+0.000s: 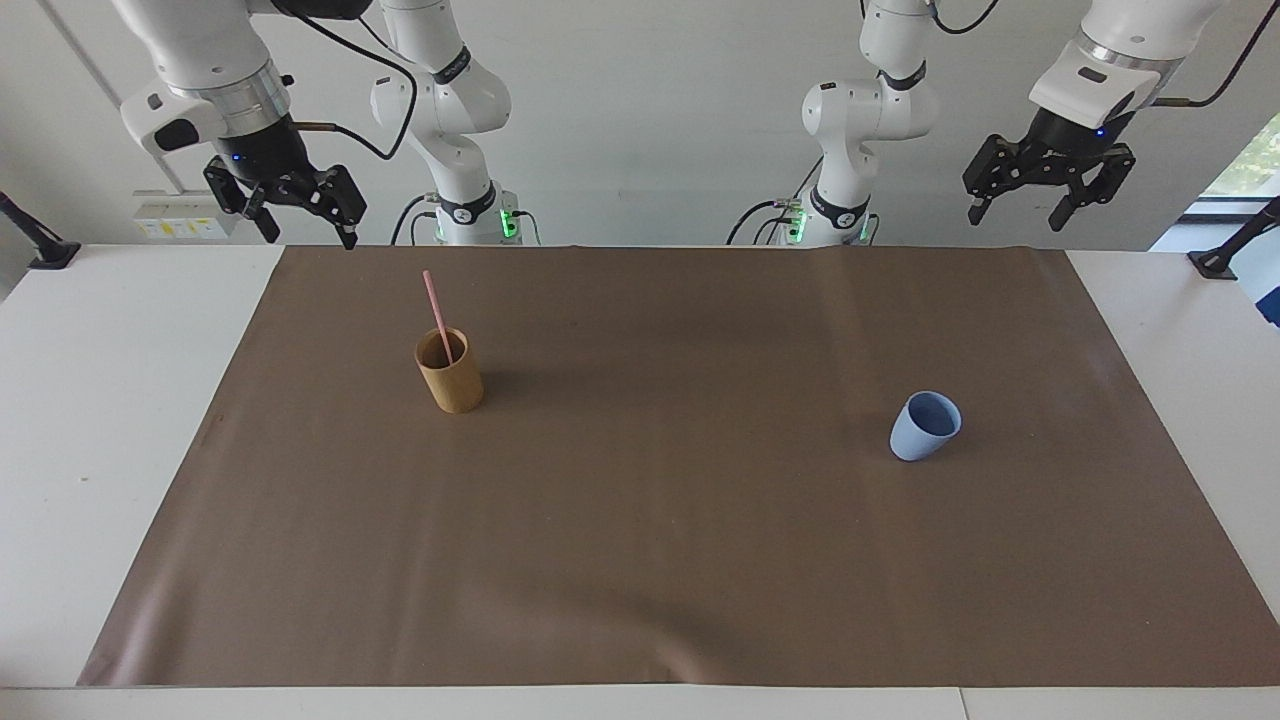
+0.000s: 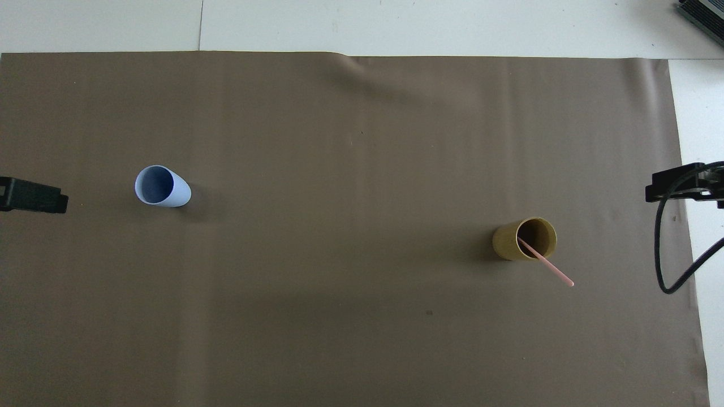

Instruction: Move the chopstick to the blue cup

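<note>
Both arms parked high at their table ends, right gripper (image 1: 305, 215) and left gripper (image 1: 1020, 205) spread open, empty; chopstick (image 1: 437, 315) leans in tan cup (image 1: 450, 375) near the right gripper, blue cup (image 1: 925, 427) near the left gripper.

Both white Franka arms wait raised at the robots' own end of the desk, each bent at the elbow so that its black two-finger gripper hangs tilted downward in the air, touching nothing. The right gripper (image 1: 305, 225) sits high over the desk's edge toward the right arm's end, its jaws spread apart and empty, a black cable looping from its wrist. The left gripper (image 1: 1018, 210) hangs just as high toward the left arm's end, jaws likewise parted and empty, with small blue lights lit on both wrists.
</note>
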